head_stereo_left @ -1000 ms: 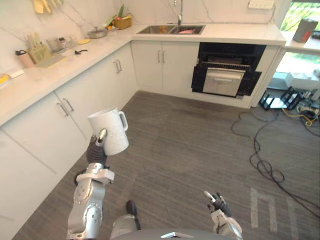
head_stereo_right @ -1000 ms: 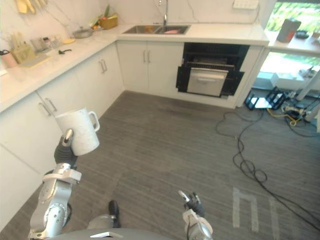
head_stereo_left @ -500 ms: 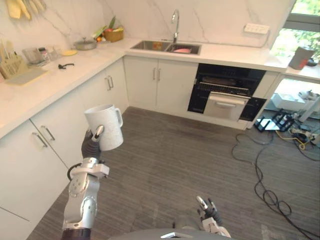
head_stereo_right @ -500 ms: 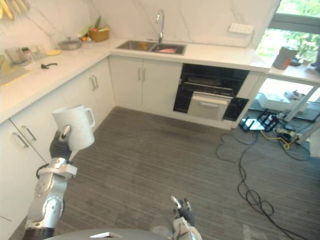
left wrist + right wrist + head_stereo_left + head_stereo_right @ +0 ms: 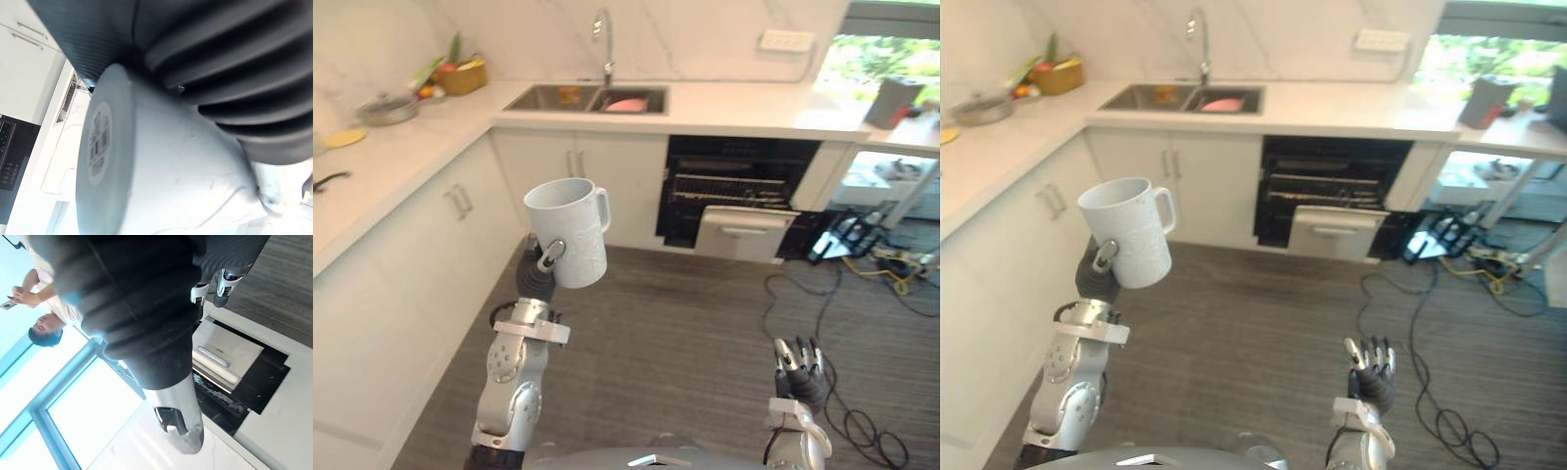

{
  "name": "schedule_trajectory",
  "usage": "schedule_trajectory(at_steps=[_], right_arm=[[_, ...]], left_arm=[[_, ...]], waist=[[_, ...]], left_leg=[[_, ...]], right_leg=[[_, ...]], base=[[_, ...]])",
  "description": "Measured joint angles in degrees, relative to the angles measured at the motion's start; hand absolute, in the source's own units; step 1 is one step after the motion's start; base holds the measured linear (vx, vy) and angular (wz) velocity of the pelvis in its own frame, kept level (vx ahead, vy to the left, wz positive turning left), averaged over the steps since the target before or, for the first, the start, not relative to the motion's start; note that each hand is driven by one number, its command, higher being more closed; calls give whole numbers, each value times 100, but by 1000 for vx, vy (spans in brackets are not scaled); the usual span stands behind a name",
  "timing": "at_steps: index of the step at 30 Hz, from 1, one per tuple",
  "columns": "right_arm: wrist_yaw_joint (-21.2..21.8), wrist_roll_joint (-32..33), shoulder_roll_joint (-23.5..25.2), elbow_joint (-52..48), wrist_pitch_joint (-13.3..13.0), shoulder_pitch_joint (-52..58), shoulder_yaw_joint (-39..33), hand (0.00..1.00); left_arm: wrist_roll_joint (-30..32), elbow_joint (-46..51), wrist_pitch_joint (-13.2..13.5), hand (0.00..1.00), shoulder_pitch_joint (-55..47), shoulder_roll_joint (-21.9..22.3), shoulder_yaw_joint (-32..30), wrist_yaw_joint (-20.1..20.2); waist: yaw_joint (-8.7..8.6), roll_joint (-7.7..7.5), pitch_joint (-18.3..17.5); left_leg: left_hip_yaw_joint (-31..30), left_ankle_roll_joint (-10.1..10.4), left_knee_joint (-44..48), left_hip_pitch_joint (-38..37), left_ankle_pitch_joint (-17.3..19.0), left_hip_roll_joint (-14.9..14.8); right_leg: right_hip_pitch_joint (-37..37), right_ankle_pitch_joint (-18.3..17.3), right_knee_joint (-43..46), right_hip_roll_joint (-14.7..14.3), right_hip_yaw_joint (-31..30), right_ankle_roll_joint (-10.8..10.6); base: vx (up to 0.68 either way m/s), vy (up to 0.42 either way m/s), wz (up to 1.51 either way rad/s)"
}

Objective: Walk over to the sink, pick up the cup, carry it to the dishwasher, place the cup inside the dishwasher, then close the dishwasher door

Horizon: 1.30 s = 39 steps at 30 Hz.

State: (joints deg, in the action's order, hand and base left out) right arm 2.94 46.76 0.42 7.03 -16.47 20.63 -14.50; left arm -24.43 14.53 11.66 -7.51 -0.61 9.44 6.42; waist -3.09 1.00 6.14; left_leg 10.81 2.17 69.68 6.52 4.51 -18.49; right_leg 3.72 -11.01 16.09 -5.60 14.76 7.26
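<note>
looked down and forward from the head through two eyes set slightly apart, taking in one and the same kitchen: sink (image 5: 587, 98) at 11 o'clock, open dishwasher (image 5: 734, 191) at 1 o'clock, both far off. from the left wrist, stared along the left hand (image 5: 220, 58) at the cup (image 5: 161, 166), pressed very close. from the right wrist, faced past the right hand (image 5: 137, 298) toward the distant dishwasher, shared with the head views, and a person (image 5: 44, 318).

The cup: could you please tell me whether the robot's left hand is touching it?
Touching. The left eye view shows the left hand gripping the cup, a fingertip pressed against its side.
</note>
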Motion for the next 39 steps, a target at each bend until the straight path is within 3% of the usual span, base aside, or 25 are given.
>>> schedule_trajectory(at_steps=[3, 4, 5, 7, 10, 11, 13, 14, 15, 16, 17, 18, 19, 20, 22, 24, 25, 26, 27, 28, 30, 33, 35, 37, 39], right_arm=[[91, -282, -98, -200, 33, -60, 442, 0], [84, -487, -162, -208, 37, -237, 659, 0], [54, -698, -214, -195, 44, -408, 780, 0], [8, -929, -288, -113, 83, -607, 784, 0], [-67, -1120, -611, 154, 224, -679, 754, 0], [-104, -1120, -575, 424, 350, -736, 777, 0], [-153, -1119, -543, 648, 525, -691, 763, 0], [-220, -1119, -550, 745, 574, -704, 744, 0], [-237, -1119, -541, 781, 676, -708, 707, 0], [-236, -1119, -539, 781, 684, -708, 723, 0], [-226, -1133, -501, 790, 733, -737, 767, 0], [-222, -1310, -430, 793, 801, -776, 780, 0], [-222, -1343, -428, 793, 804, -775, 790, 0], [-224, -1353, -436, 791, 799, -741, 874, 0], [-200, -1326, -350, 696, 792, -628, 972, 0], [-41, -1333, -151, 334, 790, -344, 971, 0], [-13, -1338, -143, 243, 782, -266, 967, 0], [59, -1339, -148, 111, 762, -136, 925, 0], [136, -1337, -231, 10, 655, -43, 886, 0], [171, -1338, -337, 14, 644, -60, 860, 0], [209, -1371, -585, -137, 571, -85, 795, 0], [196, -1463, -556, -156, 543, -174, 898, 0], [194, -1534, -576, -220, 473, -166, 1075, 0], [192, -1560, -603, -218, 360, -211, 1099, 0], [209, -1563, -600, -216, 253, -232, 1110, 0]], left_arm=[[-14, -29, 4, 100, -231, 47, -7, -94], [-22, -50, 4, 100, -319, 94, -19, -118], [-20, -51, 2, 100, -401, 135, -26, -114], [-21, -51, -1, 100, -433, 168, -53, -85], [-13, -174, 131, 100, -431, 89, -85, -58], [-11, -233, 175, 100, -448, -38, -140, -64], [6, -309, 174, 100, -277, -161, -156, -66], [45, -301, 175, 100, -171, -170, -147, -55], [200, -282, 163, 100, 1, -174, -124, -19], [221, -274, 158, 100, 25, -178, -124, -10], [249, -250, 102, 100, 106, -220, -86, 3], [416, -199, 32, 100, 155, -277, -16, 3], [447, -187, 17, 100, 151, -277, -2, 4], [476, -159, 0, 100, 139, -284, 68, 3], [497, -53, 4, 100, 138, -337, 101, 4], [498, 189, 93, 100, 121, -530, 126, 25], [499, 219, 99, 100, 112, -572, 128, 34], [501, 231, 108, 100, 54, -661, 138, 52], [498, 169, 92, 100, -14, -701, 150, 139], [496, 50, 57, 100, -19, -623, 173, 150], [499, 2, -16, 100, -21, -567, 386, 166], [503, -237, -47, 100, -14, -586, 729, 172], [617, -304, -40, 100, -76, -566, 1084, 129], [638, -384, -40, 100, -124, -501, 1229, 131], [648, -544, -38, 100, -128, -491, 1217, 132]], waist=[[128, -50, -43], [174, -47, -59], [179, -26, -68], [182, 104, -100], [228, 340, -100], [252, 141, -155], [114, -163, -251], [112, -246, -262], [92, -370, -199], [88, -391, -186], [58, -402, -119], [22, -310, 25], [4, -275, 46], [-51, -78, 104], [-95, -5, 103], [-117, -188, 139], [-113, -249, 172], [-115, -396, 172], [-129, -470, 172], [-146, -363, 155], [-176, -46, 138], [-156, -6, 155], [-21, 105, 201], [50, 225, 121], [67, 199, 89]], left_leg=[[467, -13, -1816, 333, 413, -77], [448, 68, -3309, 344, 414, 125], [218, 319, -4932, 336, 200, 419], [9, 622, -5933, 598, -216, 651], [-128, 251, -6196, 513, -978, 945], [-50, 49, -5829, 410, -1103, 1129], [55, -139, -5497, 344, -644, 1431], [145, -205, -5393, 318, -485, 1544], [294, -330, -5290, 72, -229, 1749], [337, -356, -5295, 5, -179, 1786], [412, -455, -5375, -328, 7, 1883], [480, -514, -5505, -875, 175, 1900], [483, -523, -5540, -965, 201, 1884], [489, -501, -5713, -1316, 295, 1742], [521, -439, -5951, -1563, 387, 1627], [533, -377, -5992, -1606, 628, 1581], [545, -334, -6002, -1685, 679, 1579], [591, -196, -6010, -1815, 804, 1644], [577, -97, -5996, -2003, 981, 1734], [551, -84, -6002, -2079, 1053, 1662], [447, -34, -5991, -2081, 1073, 1546], [522, -202, -4174, -1551, 956, 1242], [485, 35, -1643, -649, -13, 460], [727, -75, -712, -146, 107, 37], [1194, -105, -1219, 29, 315, -124]], right_leg=[[418, -112, -296, 41, -558, -116], [499, -142, -346, 117, -795, -145], [601, -195, -377, 184, -1007, -217], [722, -296, -526, 221, -1284, -393], [1258, -698, -424, 289, -1751, -887], [1350, -913, -85, 531, -1847, -1030], [1068, -868, 753, 950, -1719, -1148], [802, -763, 1325, 1099, -1686, -1291], [389, -318, 2432, 1410, -1519, -1630], [301, -176, 2678, 1471, -1483, -1712], [-70, 644, 3672, 1811, -1342, -1939], [-518, 671, 4851, 2222, -873, -1322], [-595, 598, 4982, 2277, -764, -1182], [-876, 374, 5263, 2341, -379, -873], [-1376, 92, 4718, 2204, -97, -936], [-1812, 34, 2544, 1807, 42, -1033], [-1820, 149, 1945, 1703, 104, -1089], [-1736, 639, 869, 1561, 386, -1139], [-1661, 1224, 509, 1559, 652, -288], [-1595, 1155, 551, 1512, 736, -367], [-1727, 791, 831, 1402, 851, -236], [-1466, 277, 876, 1309, 784, -259], [-724, 141, 423, 938, 660, -250], [-319, 119, 67, 801, 583, -269], [-67, 219, -279, 835, 424, -414]], base=[[433, -35, -104], [592, 65, -104], [519, 95, -96], [535, 175, -80], [635, 352, -92], [566, 331, -64], [554, 311, -18], [629, 353, -7], [400, 224, -13], [486, 253, -19], [405, 190, -25], [405, 190, -26], [392, 162, -21], [261, 82, -15], [254, 37, -13], [229, -107, -11], [287, -161, -16], [350, -168, -23], [386, -168, -24], [388, -123, -23], [343, -103, -20], [312, -161, -16], [378, -151, -33], [352, -73, -56], [340, -58, -61]])
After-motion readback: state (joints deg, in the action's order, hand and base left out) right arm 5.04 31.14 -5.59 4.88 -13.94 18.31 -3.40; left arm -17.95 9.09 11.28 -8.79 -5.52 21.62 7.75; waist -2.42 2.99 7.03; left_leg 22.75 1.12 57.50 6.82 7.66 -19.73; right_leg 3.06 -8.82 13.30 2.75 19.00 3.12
